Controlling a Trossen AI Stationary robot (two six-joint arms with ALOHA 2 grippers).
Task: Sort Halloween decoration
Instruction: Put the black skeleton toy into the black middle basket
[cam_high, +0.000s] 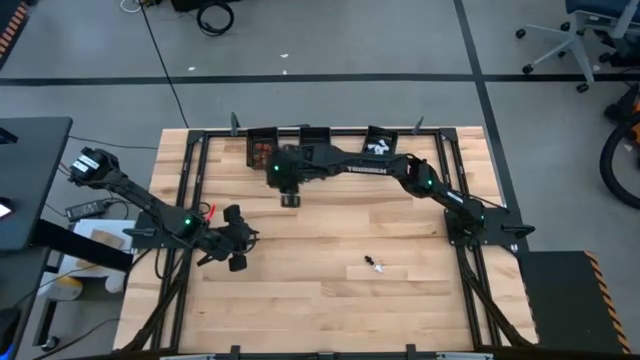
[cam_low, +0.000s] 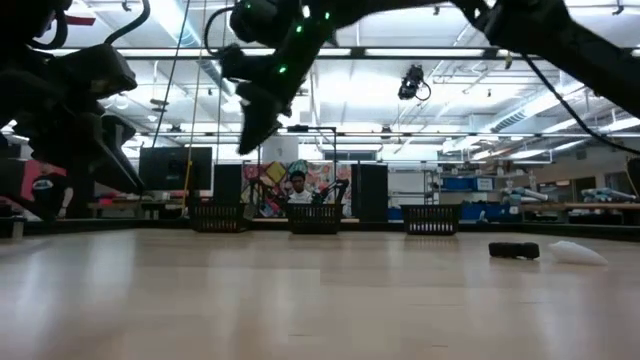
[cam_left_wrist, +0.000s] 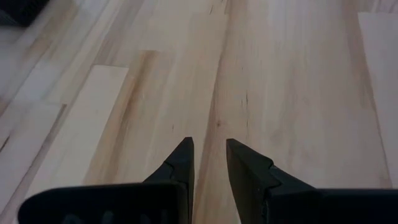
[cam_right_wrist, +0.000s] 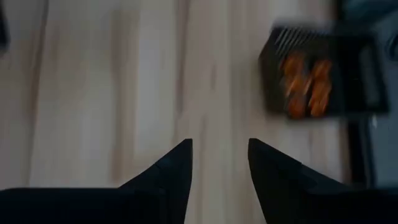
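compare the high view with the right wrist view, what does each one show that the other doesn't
Only the high view shows the left gripper waiting at the table's left, two tiny trinkets, one black and one white, loose on the wood, and the small black bin holding white pieces.

Only the right wrist view shows the gap between the right gripper fingers, open and empty.

Both show the pale wooden table and the small black rectangular bin of orange trinkets.
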